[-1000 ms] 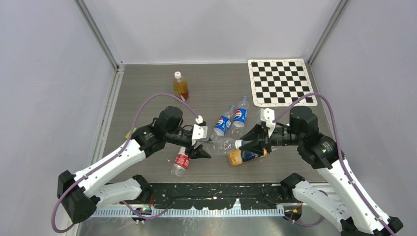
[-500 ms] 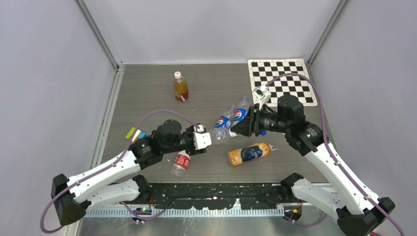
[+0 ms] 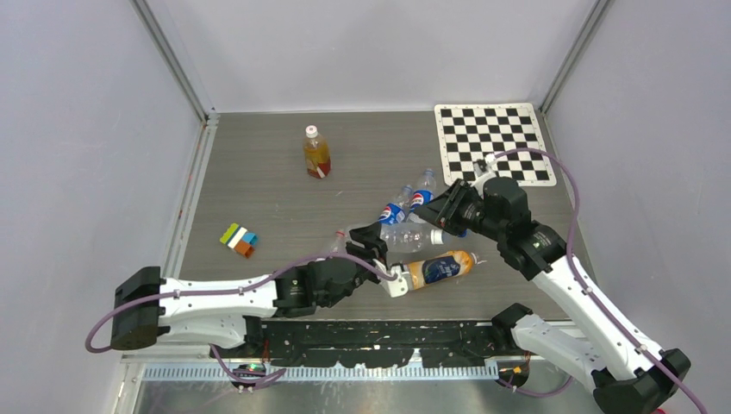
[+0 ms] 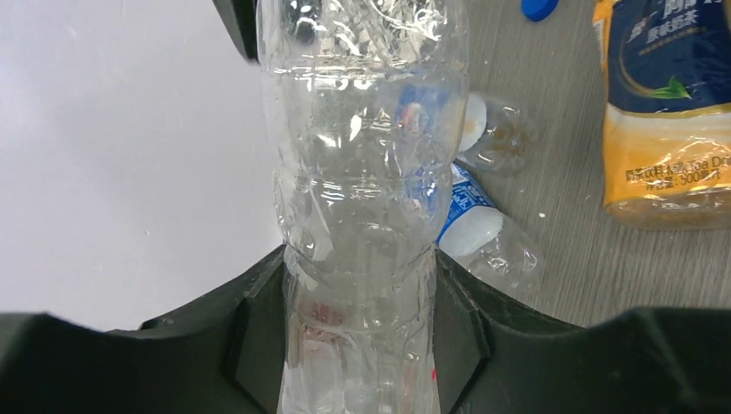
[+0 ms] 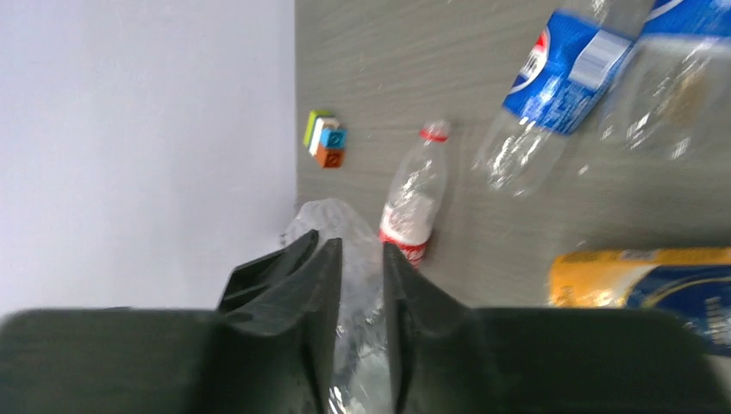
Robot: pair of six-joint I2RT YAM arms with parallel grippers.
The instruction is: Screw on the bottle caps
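The left gripper [image 4: 358, 297] is closed around the clear bottle [image 4: 362, 155], with one black finger on each side of it. The bottle is crinkly, and it is held up off the tabletop [image 3: 267, 181], near the middle of the near edge. The right gripper [image 5: 362, 250] has its two fingers pinched close together near the other end of the same bottle, but only the left arm holds it. I cannot tell if a cap sits on that end. A blue cap [image 4: 539, 7] lies by itself on the tabletop, just beside the yellow tea bottle [image 3: 440, 268]. The tea bottle lies on its side, closer to the near edge than the clear bottle. Two bottles with blue labels [image 3: 405, 207] lie side by side a little farther in, toward the middle of the tabletop. A small bottle with a red label [image 5: 414, 198] lies on its side by the left arm, and it has a red cap [image 5: 434, 132] on. A juice bottle [image 3: 316, 155] stands up toward the far edge with a white cap [image 3: 311, 131] on top. Some colored blocks [image 3: 239, 240] sit near the left edge, and a checkered board [image 3: 493, 142] lies in the far right corner
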